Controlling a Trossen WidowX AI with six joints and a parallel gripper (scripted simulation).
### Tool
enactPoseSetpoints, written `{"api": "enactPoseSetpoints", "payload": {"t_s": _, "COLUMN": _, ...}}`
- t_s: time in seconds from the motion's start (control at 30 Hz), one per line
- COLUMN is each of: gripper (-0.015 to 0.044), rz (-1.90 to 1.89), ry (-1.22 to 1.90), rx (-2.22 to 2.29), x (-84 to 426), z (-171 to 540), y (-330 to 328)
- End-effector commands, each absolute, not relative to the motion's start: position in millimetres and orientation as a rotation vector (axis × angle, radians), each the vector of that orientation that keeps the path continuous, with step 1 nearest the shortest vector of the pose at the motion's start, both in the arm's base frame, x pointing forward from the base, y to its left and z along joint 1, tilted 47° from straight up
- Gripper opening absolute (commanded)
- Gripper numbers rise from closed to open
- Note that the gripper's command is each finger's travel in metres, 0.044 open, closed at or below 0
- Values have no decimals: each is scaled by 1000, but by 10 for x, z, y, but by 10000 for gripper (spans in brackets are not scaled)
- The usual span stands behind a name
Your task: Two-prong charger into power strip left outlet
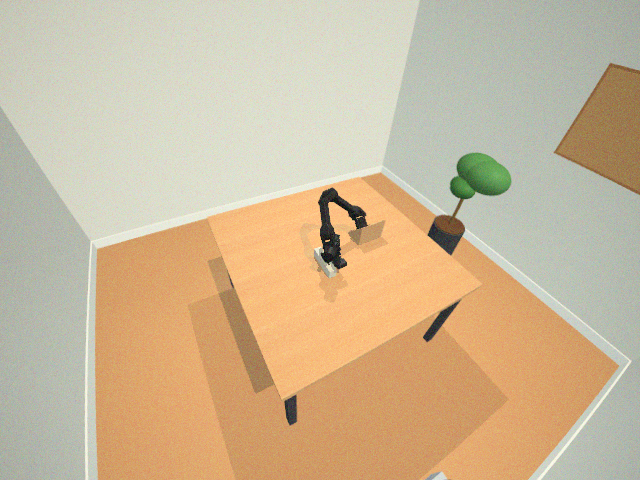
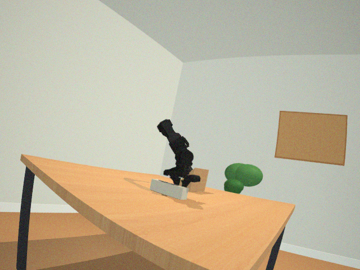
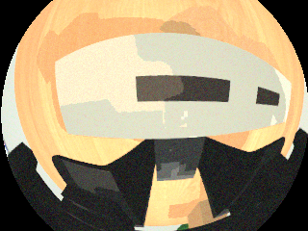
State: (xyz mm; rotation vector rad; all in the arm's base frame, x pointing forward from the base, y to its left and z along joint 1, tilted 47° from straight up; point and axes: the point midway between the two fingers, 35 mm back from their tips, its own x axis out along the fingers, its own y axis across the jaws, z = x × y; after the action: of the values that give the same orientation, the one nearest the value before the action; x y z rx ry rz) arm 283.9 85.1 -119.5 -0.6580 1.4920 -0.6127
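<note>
The white power strip (image 1: 330,272) (image 2: 167,189) (image 3: 96,87) lies on the table. In the wrist view its top shows a long dark rectangle (image 3: 207,89) near the middle and a smaller dark rectangle (image 3: 268,96) toward the right end. My gripper (image 2: 180,183) (image 3: 173,138) is shut on the dark grey charger (image 3: 178,156), seen between the fingers right beside the strip's lower edge in the wrist view. In the exterior view the fingertips are low, at or just behind the strip near its right end. The prongs are hidden, and I cannot tell whether they touch the strip.
A brown upright panel (image 1: 371,234) (image 2: 201,180) stands on the wooden table (image 1: 330,335) (image 2: 217,220) near the arm's base. Shadows of the arm fall across the strip and tabletop. A potted plant (image 1: 485,177) (image 2: 247,175) stands on the floor beyond the table.
</note>
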Motion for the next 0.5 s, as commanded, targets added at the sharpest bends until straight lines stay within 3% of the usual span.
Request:
{"api": "enactPoseSetpoints", "payload": {"t_s": 0.0, "gripper": 0, "rz": -613, "ry": 1465, "rx": -651, "x": 2912, "z": -1173, "y": 873}}
{"api": "enactPoseSetpoints", "payload": {"t_s": 0.47, "gripper": 0, "rz": -613, "ry": 1465, "rx": -651, "x": 2916, "z": -1185, "y": 860}}
